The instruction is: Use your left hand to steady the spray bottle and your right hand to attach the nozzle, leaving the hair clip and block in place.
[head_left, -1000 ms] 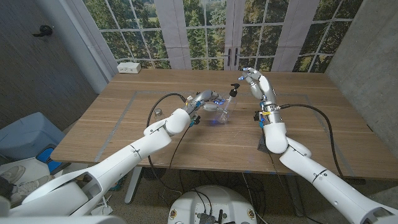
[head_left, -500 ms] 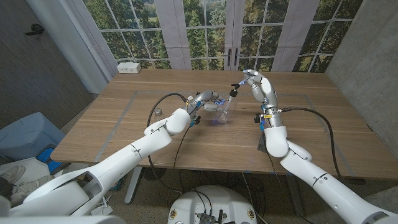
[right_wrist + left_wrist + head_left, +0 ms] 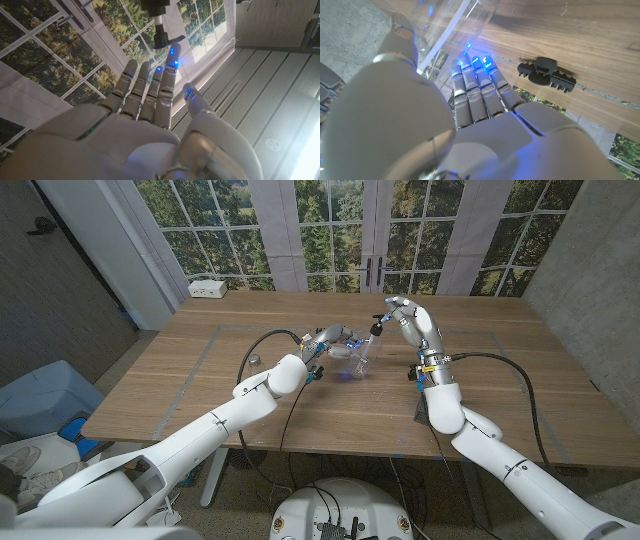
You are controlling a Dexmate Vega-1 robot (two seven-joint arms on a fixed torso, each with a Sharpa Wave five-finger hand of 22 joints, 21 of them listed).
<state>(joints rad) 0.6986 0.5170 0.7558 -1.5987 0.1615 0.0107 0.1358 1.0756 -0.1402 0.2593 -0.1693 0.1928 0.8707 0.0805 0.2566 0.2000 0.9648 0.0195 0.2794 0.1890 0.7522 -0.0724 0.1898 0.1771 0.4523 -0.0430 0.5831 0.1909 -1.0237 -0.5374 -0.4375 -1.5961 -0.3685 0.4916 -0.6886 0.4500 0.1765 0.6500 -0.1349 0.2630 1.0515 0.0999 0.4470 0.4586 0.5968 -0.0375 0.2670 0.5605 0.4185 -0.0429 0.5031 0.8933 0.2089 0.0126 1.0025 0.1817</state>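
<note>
Head view: on the wooden table (image 3: 200, 395), a small round grey object (image 3: 255, 361) lies at about 9 o'clock from the table's middle, and I cannot tell what it is. A white box (image 3: 208, 288) stands at the far edge, near 11 o'clock.

Going to the right, the left hand (image 3: 330, 340) is near the table's middle, at the clear spray bottle (image 3: 358, 360). Its fingers are closed around the bottle, and the bottle stands on the table, a little tilted. In the left wrist view the left hand (image 3: 470, 105) has its fingers (image 3: 475, 95) together, lying against the transparent wall of the spray bottle (image 3: 455, 25). A black hair clip (image 3: 547, 74) lies on the wood just beside the fingertips, apart from them.

Further to the right, at about 1 o'clock from the bottle, the right hand (image 3: 408, 315) is raised above the table. It has one fingertip at the black nozzle (image 3: 377, 323), which sits on top of the bottle. In the right wrist view the right hand (image 3: 150, 105) has one fingertip (image 3: 172, 62) at the nozzle (image 3: 159, 27), with the other fingers straight and close together.

A dark small object (image 3: 421, 414) lies at the table's near edge, at about 5 o'clock, partly behind the right arm.
</note>
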